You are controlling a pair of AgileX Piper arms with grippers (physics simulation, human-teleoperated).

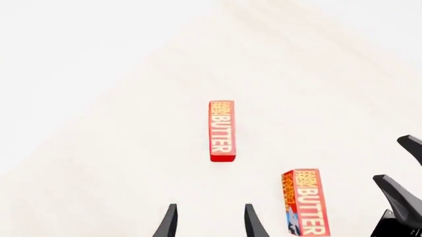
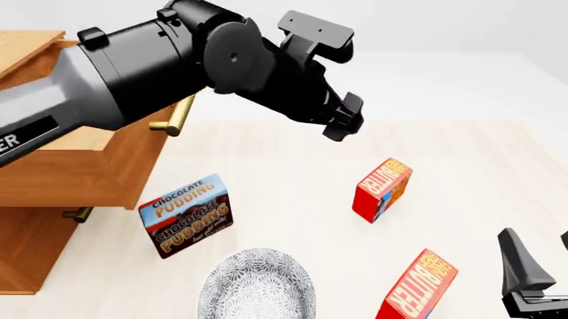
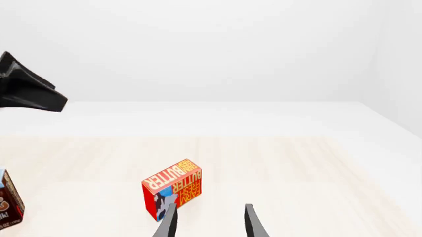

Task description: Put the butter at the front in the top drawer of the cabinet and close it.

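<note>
The front butter (image 2: pixel 416 287) stands on the table, near and right, untouched; the second butter carton (image 2: pixel 382 188) lies farther back. Right gripper (image 3: pixel 209 222) waits beside it, jaws apart and empty, as is the left gripper (image 1: pixel 208 222). The top drawer (image 2: pixel 66 166) is open; picking, placing and closing remain.

Bright, even, diffuse light fills all three views, washing the pale bench (image 2: pixel 293 159) nearly white in the left wrist view, where its grain barely shows. Shadows are faint and soft: a light smudge beside the butter (image 1: pixel 222 131) there, none hard anywhere. The renders are sharp and noise-free, with no blur, glare or visible edge distortion.
</note>
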